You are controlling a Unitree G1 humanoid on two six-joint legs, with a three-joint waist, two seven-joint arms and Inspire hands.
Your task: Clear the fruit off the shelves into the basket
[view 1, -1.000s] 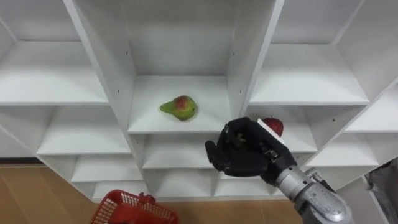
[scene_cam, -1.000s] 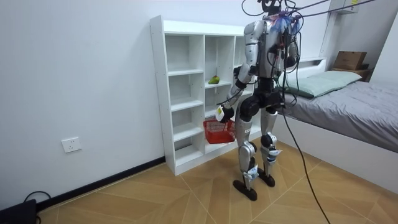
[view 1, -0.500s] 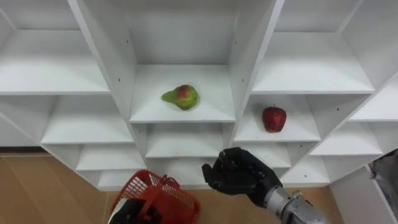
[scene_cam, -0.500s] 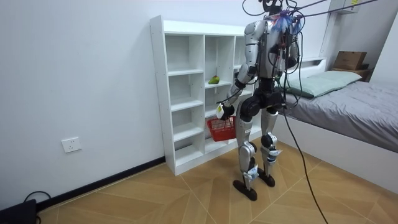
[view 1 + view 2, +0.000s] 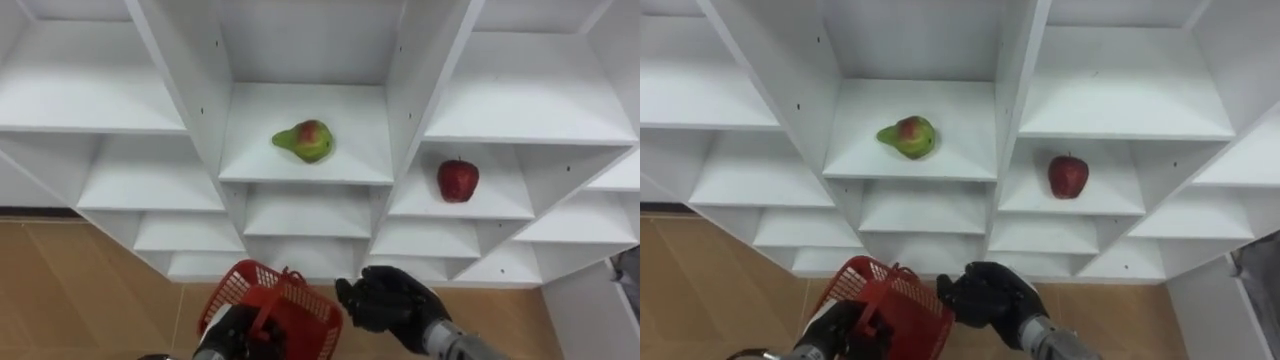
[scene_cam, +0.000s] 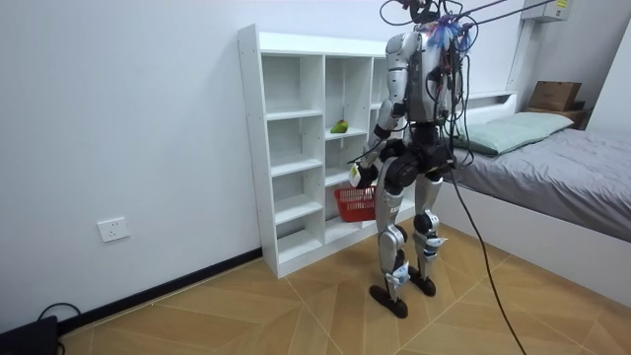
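Red basket (image 5: 285, 310) at bottom centre hangs from the left hand (image 5: 232, 337) clenched on its handle. The right hand's (image 5: 390, 300) grip beside it cannot be told. Pear (image 5: 305, 141) at centre and apple (image 5: 457, 180) at centre right lie on closet (image 5: 178, 95) shelves.

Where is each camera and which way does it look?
Left eye view: on the robot's head, looking down at the closet, pear and apple; left hand gripping the red basket and right hand show below.
Right eye view: beside it, same scene, same hands.
Room view: out in the room, facing the closet; whole robot shows.
All share the pear and red basket.
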